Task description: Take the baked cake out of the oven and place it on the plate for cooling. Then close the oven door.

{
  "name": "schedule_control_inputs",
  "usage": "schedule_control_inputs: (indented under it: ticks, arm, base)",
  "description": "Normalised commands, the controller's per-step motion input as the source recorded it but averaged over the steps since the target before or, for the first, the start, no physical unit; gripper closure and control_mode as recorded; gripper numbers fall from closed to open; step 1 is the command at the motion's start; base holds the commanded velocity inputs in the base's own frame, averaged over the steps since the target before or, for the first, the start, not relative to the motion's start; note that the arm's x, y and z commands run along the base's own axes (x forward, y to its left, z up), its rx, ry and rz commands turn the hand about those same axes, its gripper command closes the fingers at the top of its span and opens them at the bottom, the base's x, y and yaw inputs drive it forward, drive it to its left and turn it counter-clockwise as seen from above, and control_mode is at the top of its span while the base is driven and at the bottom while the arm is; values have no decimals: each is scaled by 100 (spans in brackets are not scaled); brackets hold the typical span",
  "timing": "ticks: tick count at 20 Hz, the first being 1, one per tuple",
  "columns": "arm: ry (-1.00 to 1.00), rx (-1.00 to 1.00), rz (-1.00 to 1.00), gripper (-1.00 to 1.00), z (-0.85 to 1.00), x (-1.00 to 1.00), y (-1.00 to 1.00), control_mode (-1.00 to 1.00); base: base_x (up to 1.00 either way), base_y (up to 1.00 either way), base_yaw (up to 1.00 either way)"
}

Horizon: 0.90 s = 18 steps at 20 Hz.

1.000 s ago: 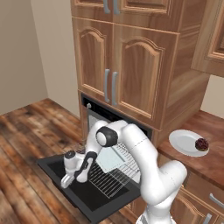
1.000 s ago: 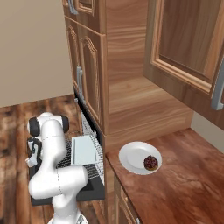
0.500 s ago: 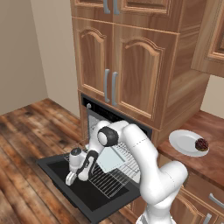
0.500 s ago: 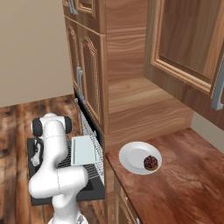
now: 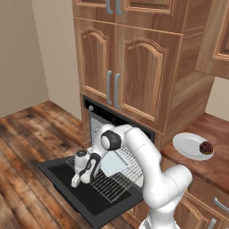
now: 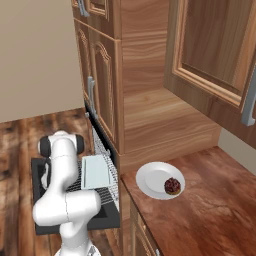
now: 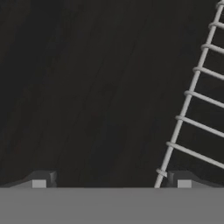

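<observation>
Oven door [image 5: 85, 197] lowered flat, gripper [image 5: 77, 180] spread wide and empty just above it, wire rack [image 5: 114, 179] pulled out over it, baked cake [image 5: 206, 147] seen on the plate [image 5: 190, 145], well right of the door.

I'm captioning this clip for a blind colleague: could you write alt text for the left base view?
A white robot arm reaches down over the open oven door, its open gripper empty beside a pulled-out wire rack holding a pale tray. To the right, the baked cake sits on the plate on a wooden counter.
</observation>
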Motion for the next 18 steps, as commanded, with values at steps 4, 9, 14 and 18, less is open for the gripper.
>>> schedule_control_inputs:
  ticks: [4,9,14,18]
  arm:
    - [0,0,0,-100,-18,31,-43,-100]
    - [0,0,0,-100,-16,35,-50,-100]
    - [0,0,0,-100,-16,40,-50,-100]
    - [0,0,0,-100,-13,41,-48,-100]
  base:
    - [0,0,0]
    - [0,0,0]
    - [0,0,0]
    - [0,0,0]
